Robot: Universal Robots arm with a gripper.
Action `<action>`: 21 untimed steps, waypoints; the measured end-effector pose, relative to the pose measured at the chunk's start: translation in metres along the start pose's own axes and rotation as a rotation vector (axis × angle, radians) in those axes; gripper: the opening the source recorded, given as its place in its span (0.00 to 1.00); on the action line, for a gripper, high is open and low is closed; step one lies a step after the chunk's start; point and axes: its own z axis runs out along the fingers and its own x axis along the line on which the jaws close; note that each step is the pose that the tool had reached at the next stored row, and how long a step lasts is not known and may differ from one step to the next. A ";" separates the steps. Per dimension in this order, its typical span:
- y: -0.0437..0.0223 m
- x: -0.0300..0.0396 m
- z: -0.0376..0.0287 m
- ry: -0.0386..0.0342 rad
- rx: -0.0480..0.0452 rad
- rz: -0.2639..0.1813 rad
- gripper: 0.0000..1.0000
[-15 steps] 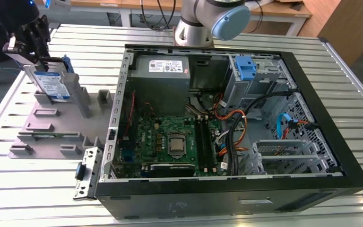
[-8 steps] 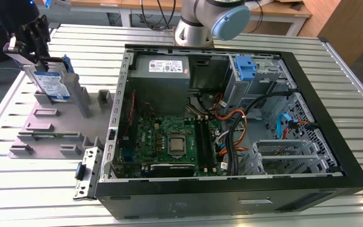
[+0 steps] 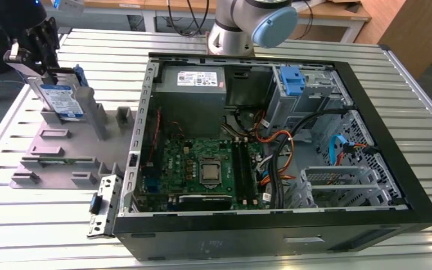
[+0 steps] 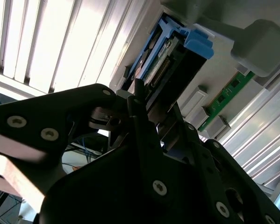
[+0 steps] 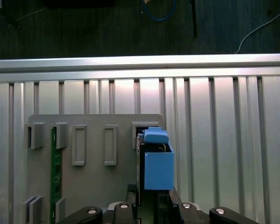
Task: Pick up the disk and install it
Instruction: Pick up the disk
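Observation:
The disk (image 3: 60, 99), silver with a white-and-blue label and a blue carrier bracket, stands upright on edge in a slot of the grey holder plate (image 3: 77, 154) at the exterior view's left, outside the computer case. My gripper (image 3: 45, 74) reaches down onto its upper edge. In the first wrist view the dark fingers (image 5: 131, 190) flank the disk (image 5: 157, 163) edge-on. In the second wrist view a thin fingertip (image 4: 138, 95) presses against the side of the disk (image 4: 170, 53). The gripper looks shut on the disk. The disk's lower edge has not left the slot.
The open computer case (image 3: 396, 169) lies on the slatted metal table, with the motherboard (image 3: 205, 169), a grey power supply (image 3: 193, 79), a tall blue latch piece (image 3: 292, 80), loose cables and a metal cage (image 3: 336, 183). A green memory stick (image 5: 55, 168) stands in the holder plate.

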 end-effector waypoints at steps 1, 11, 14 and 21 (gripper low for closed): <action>0.0000 0.0000 -0.0001 0.0000 0.0000 0.000 0.35; 0.0000 0.0000 -0.0007 0.0001 -0.0002 0.000 0.35; 0.0001 -0.0001 -0.0044 0.0000 0.0000 0.000 0.35; 0.0004 -0.0003 -0.0120 0.0000 0.0001 0.000 0.35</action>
